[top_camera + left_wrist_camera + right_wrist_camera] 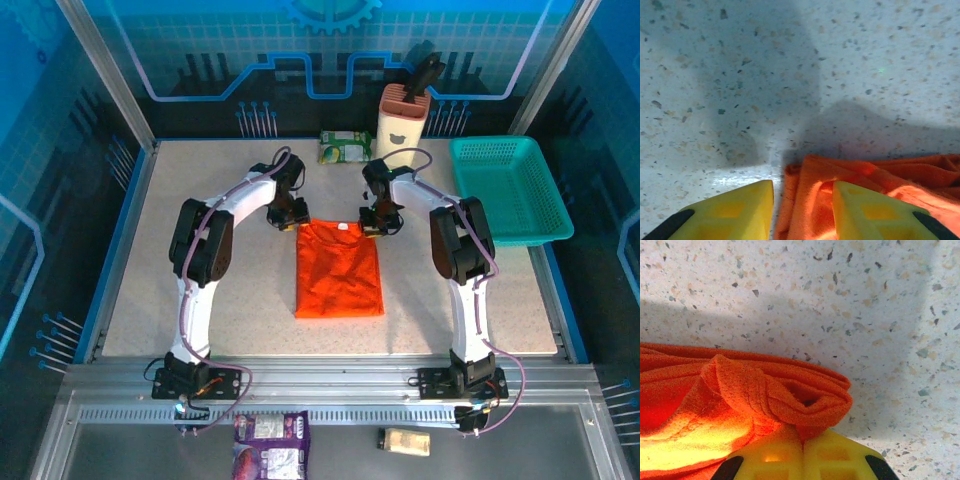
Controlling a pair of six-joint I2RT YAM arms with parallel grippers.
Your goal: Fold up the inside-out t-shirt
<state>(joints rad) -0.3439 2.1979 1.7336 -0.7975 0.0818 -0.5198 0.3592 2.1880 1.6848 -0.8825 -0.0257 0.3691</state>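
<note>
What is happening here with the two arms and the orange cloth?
An orange t-shirt is being folded on the speckled table. It lies as a narrow rectangle, and the robot works at its far edge. The right end effector is shut on a bunched corner of the cloth. The left end effector is open, with the other far corner between its fingers.

Orange t-shirt (339, 270), folded, mid-table

Open tabletop (420, 320) flanks the t-shirt (339, 270); basket (508, 190) and holder (403, 125) crowd the far right.
</note>
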